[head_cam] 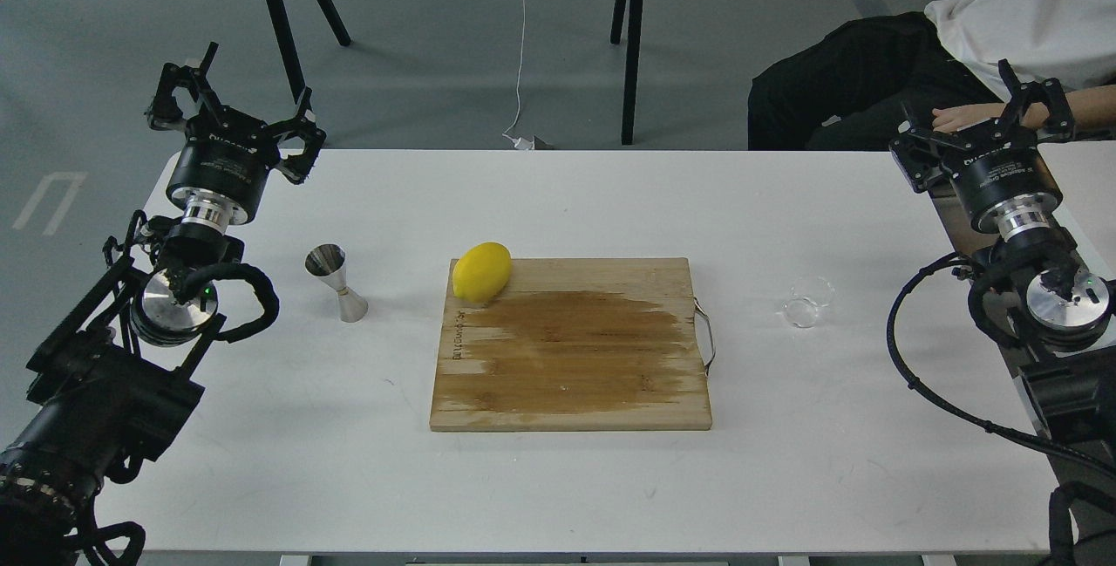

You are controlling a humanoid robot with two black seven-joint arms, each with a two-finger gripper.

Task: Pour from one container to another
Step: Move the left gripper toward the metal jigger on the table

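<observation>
Your left claw (pixel 228 104) hangs with its fingers spread over the table's (pixel 558 479) far left corner, the steel jigger (pixel 336 283) standing nearer you and to its right. Your right claw (pixel 985 112), fingers also apart, sits at the far right edge, the glass bowl (pixel 806 301) nearer and to its left. Between them a lemon (pixel 481 271) rests on the cutting board (pixel 571 348).

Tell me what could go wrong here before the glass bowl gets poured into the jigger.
1. The clear glass bowl is nearly invisible on the white table, so the right claw might misjudge its rim and knock it.
2. The steel jigger is narrow-mouthed, so liquid may spill past it.
3. Bowl and jigger sit on opposite sides of the cutting board, so carrying the bowl across over the lemon risks spilling.
</observation>
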